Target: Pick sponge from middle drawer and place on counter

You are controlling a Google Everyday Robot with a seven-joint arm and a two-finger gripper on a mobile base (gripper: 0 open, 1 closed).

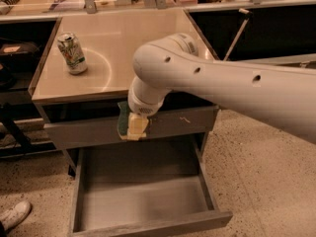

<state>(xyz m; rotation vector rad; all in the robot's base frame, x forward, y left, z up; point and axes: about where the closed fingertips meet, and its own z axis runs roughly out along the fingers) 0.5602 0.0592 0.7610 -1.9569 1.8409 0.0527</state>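
Note:
The sponge [136, 128], yellow foam with a dark green face, hangs in the air in front of the closed upper drawer front, just below the counter's edge. My gripper [133, 117] is under the big white wrist and is shut on the sponge; its fingers are mostly hidden by the wrist. The middle drawer [148, 225] stands pulled open below, its grey floor bare. The beige counter [123, 43] lies just behind and above the sponge.
A drink can [72, 53] stands on the counter's left side. My arm [237, 88] covers the counter's right side. The upper drawer front [182, 121] has pale scratch marks. A long shelf with metal posts [148, 3] runs behind. A shoe [14, 215] is at bottom left.

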